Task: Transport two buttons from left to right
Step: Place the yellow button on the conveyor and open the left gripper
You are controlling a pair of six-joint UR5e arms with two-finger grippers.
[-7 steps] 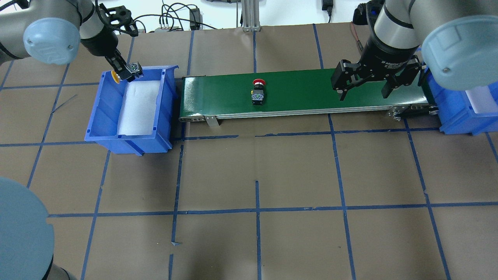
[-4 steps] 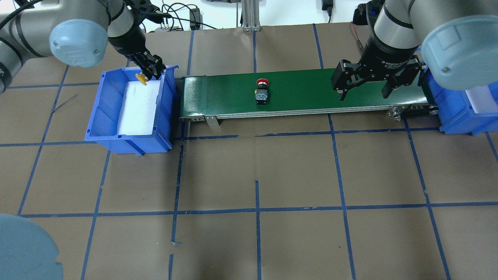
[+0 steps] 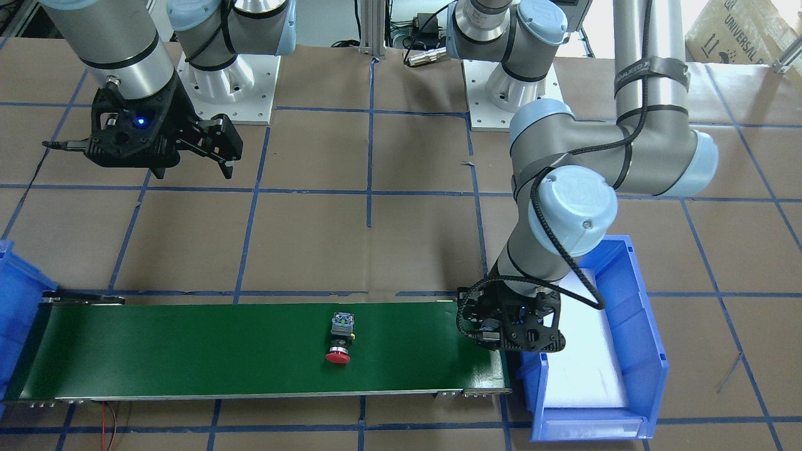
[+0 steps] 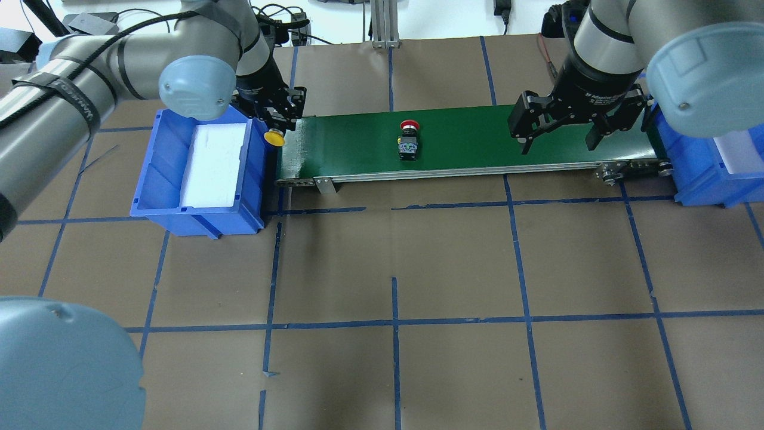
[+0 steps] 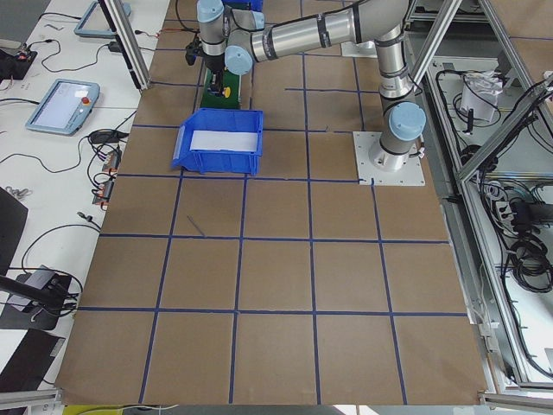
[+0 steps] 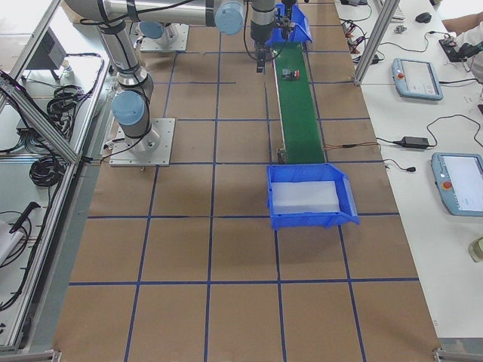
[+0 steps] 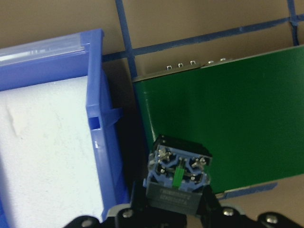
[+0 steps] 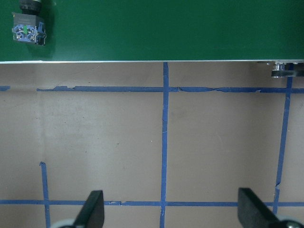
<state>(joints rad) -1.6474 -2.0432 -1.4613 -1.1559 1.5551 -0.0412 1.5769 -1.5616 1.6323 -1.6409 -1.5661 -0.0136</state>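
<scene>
Standing at the left end of the bench (image 4: 453, 263), the nearest thing to me was the left blue bin (image 4: 149, 173). All it had in it was its white foam pad (image 4: 213, 155), which I'd guess was there to cushion parts.

Just past the bin's wall, the left tool (image 4: 278, 124) was clamped on the yellow button (image 4: 274, 138). It held it by the grey contact block with the cap pointing down. The button hung over the seam between the bin and the left end of the green belt (image 4: 477, 137), not on either one. My guess was that pinching the square block gave the fingers flat sides to grip and kept the cap out of the way for setting it down.

Farther along, the red button (image 4: 409, 143) lay on its side about mid-belt.

Past that, the right tool (image 4: 560, 146) hovered over the bare tabletop beside the belt's right stretch. Its fingers were spread wide with nothing between them. It looked parked downstream to grab whatever the belt brought it, with the right blue bin (image 4: 695, 173) just beyond.

Compared with a second earlier, the left tool had carried the yellow button from the bin's far-left corner, across the bin, to the belt's end. The red button had crept a bit to the right along the belt. The right tool hadn't budged.
</scene>
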